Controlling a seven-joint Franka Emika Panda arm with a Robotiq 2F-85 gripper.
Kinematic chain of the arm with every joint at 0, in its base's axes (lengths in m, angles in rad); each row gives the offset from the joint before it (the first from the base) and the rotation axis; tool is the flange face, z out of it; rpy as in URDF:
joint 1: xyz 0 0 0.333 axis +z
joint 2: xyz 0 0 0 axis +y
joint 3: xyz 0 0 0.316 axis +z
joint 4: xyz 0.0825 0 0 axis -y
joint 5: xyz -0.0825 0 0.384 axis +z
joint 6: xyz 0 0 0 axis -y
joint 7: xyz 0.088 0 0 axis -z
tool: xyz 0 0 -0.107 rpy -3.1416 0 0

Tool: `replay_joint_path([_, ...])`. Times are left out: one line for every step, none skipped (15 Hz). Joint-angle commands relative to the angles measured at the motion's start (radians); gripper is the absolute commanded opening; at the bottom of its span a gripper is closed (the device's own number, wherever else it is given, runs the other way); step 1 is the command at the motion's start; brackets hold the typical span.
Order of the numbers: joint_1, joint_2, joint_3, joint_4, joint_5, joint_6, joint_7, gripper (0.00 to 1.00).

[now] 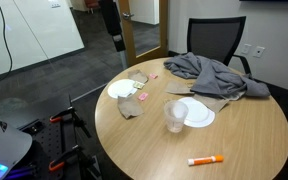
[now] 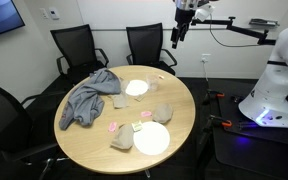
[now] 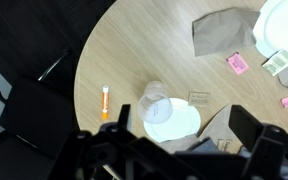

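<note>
our open black pincer [image 1: 114, 42] hangs high past the far right edge of the round wooden table [image 1: 244, 140], holding nothing. we see the round white paper plate [image 1: 117, 90] nearest, beside 2 brown paper napkins [image 1: 134, 108].

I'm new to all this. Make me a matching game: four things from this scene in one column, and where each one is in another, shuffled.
1 grey cloth
2 orange marker
3 clear cup
4 pincer

A next to a white plate
B up in the air, open
C alone near the table edge
D heaped by the black chair

Pairs: 1-D, 2-C, 3-A, 4-B.
</note>
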Motion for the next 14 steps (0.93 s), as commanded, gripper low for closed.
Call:
replay_joint_path([-0.025,0.108,-0.017,0.088,-0.019,0.023,0.061,1.00])
replay_joint_path([-0.031,0.133,-0.026,0.103,-0.021,0.035,0.064,1.00])
replay_joint_path([-0.034,0.152,-0.033,0.120,-0.020,0.039,0.071,1.00])
replay_joint_path([-0.038,0.174,-0.044,0.133,-0.022,0.052,0.070,1.00])
replay_joint_path([-0.040,0.195,-0.054,0.147,-0.021,0.058,0.068,1.00])
replay_joint_path([-0.043,0.214,-0.065,0.160,-0.023,0.064,0.067,1.00])
replay_joint_path([-0.046,0.233,-0.077,0.170,-0.022,0.077,0.061,1.00])
replay_joint_path([-0.049,0.249,-0.087,0.179,-0.020,0.085,0.059,1.00])
replay_joint_path([-0.051,0.264,-0.100,0.185,-0.018,0.101,0.054,1.00])
replay_joint_path([-0.053,0.279,-0.112,0.189,-0.017,0.115,0.049,1.00])
replay_joint_path([-0.056,0.295,-0.124,0.190,-0.017,0.141,0.042,1.00])
replay_joint_path([-0.059,0.308,-0.134,0.191,-0.020,0.157,0.044,1.00])
replay_joint_path([-0.063,0.324,-0.144,0.191,-0.020,0.180,0.041,1.00])
replay_joint_path([-0.065,0.337,-0.154,0.192,-0.020,0.196,0.039,1.00])
